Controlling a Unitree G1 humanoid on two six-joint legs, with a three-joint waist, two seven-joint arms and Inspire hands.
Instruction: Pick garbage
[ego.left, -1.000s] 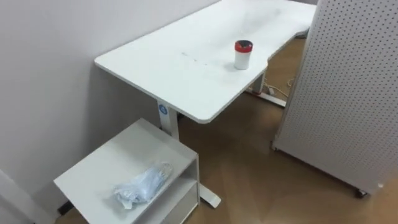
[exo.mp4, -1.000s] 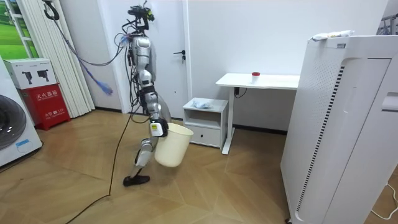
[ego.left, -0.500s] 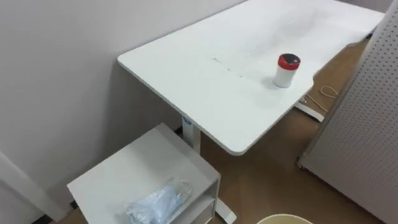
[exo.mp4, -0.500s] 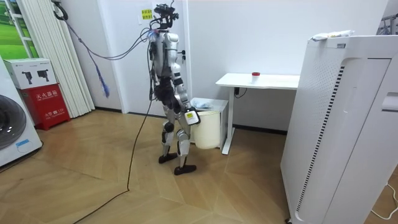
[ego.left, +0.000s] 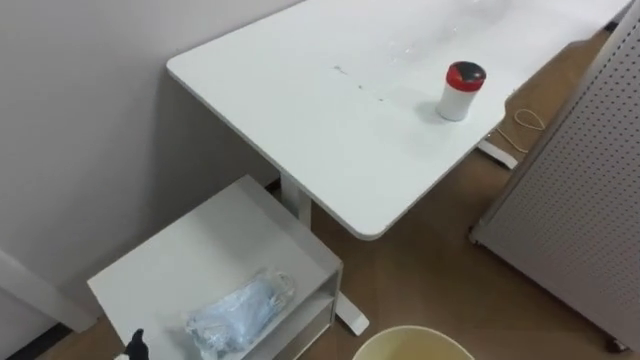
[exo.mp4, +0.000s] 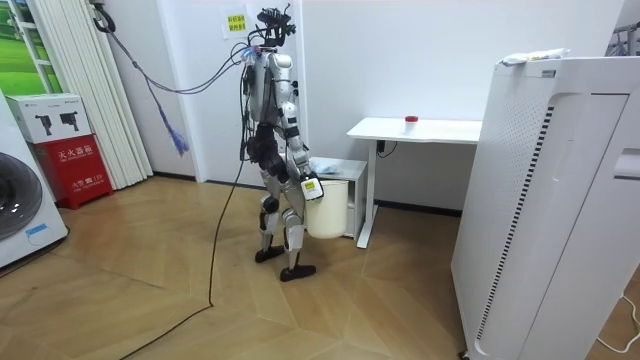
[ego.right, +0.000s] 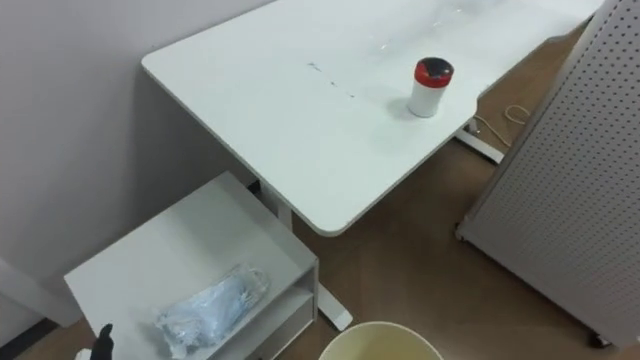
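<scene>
A crumpled clear plastic bag (ego.left: 240, 312) lies on top of a low white cabinet (ego.left: 200, 240) beside the desk. In the room view I stand right in front of that cabinet, facing it. My right hand (exo.mp4: 311, 187) hangs at my side, shut on the rim of a cream waste bin (exo.mp4: 326, 208). The bin's round rim (ego.left: 410, 338) shows at the bottom edge, to the right of the cabinet. A dark tip of my left hand (ego.left: 136, 343) pokes in at the lower left, close to the bag.
A white desk (ego.left: 330, 120) stands behind and to the right of the cabinet, with a white cup with a red lid (ego.left: 461, 90) on it. A perforated white panel (ego.left: 580, 200) stands at the right. A grey wall runs along the left.
I have walked from the open floor up to the cabinet, carrying the bin. The bin's rim and my left hand's tip have come into the eye view.
</scene>
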